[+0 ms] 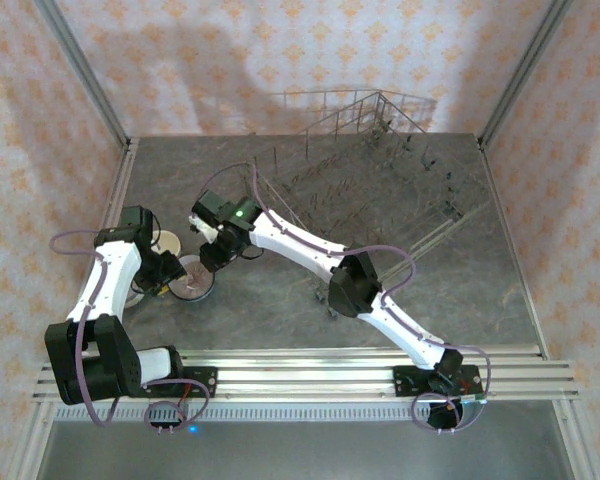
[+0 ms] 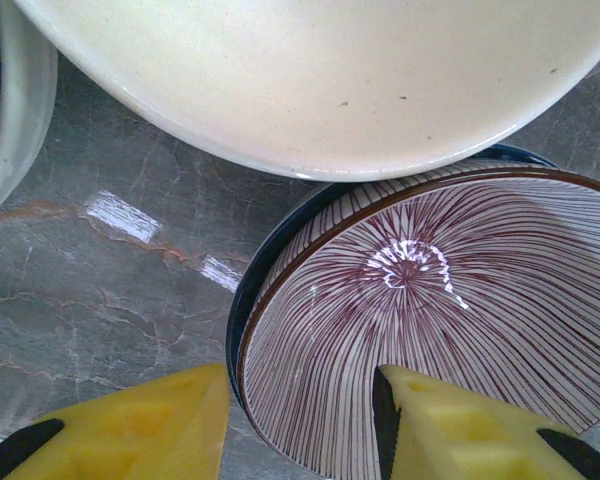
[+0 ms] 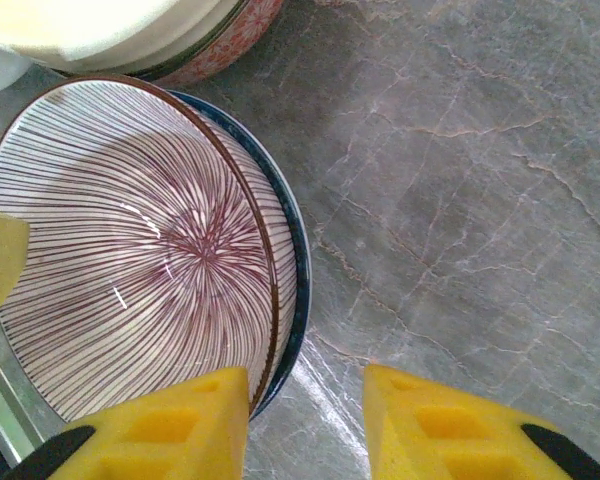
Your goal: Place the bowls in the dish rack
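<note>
A white bowl with fine maroon stripes (image 2: 450, 290) sits nested in a dark-blue-rimmed bowl (image 3: 298, 270) on the grey table, left of centre (image 1: 193, 283). My left gripper (image 2: 300, 430) is open astride their near rim, one yellow finger (image 2: 130, 425) outside and the other inside the striped bowl. My right gripper (image 3: 305, 430) is open at the opposite rim, one finger (image 3: 150, 430) over the bowl's edge, the other above bare table. A cream bowl (image 2: 330, 80) lies just beyond. The grey wire dish rack (image 1: 380, 180) stands at the back right.
A cream bowl stacked in a red-patterned bowl (image 3: 220, 45) touches the striped pair. Another pale bowl (image 2: 10, 100) sits at the left. The two arms meet closely over the bowls (image 1: 166, 241). Bare marble table (image 3: 460, 200) lies between the bowls and the rack.
</note>
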You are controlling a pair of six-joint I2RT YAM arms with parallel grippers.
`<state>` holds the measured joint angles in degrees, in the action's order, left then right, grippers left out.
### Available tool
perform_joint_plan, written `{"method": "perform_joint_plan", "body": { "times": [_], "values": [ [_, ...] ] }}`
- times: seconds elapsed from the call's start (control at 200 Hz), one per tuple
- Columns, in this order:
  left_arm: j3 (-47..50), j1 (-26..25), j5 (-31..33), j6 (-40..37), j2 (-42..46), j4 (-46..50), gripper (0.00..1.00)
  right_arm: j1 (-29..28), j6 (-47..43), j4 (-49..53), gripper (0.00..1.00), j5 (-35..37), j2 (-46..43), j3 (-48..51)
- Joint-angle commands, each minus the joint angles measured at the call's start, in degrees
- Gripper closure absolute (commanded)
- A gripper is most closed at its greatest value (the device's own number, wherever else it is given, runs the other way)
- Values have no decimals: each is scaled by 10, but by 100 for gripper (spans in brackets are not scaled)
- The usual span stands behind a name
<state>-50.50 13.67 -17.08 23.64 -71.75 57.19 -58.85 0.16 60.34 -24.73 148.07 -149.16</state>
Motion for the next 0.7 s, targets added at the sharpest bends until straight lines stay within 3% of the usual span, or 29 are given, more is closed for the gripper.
{"method": "perform_joint_plan", "body": {
  "times": [0.0,0.46,0.696],
  "values": [
    [5,7,21,-5,7,0,56,-4,3,-12,66,-20,13,-26],
    [3,7,22,-3,10,5,55,-4,12,-12,84,11,36,-26],
    [3,6,25,-2,3,6,54,-3,11,-12,85,12,40,-27]
  ]
}}
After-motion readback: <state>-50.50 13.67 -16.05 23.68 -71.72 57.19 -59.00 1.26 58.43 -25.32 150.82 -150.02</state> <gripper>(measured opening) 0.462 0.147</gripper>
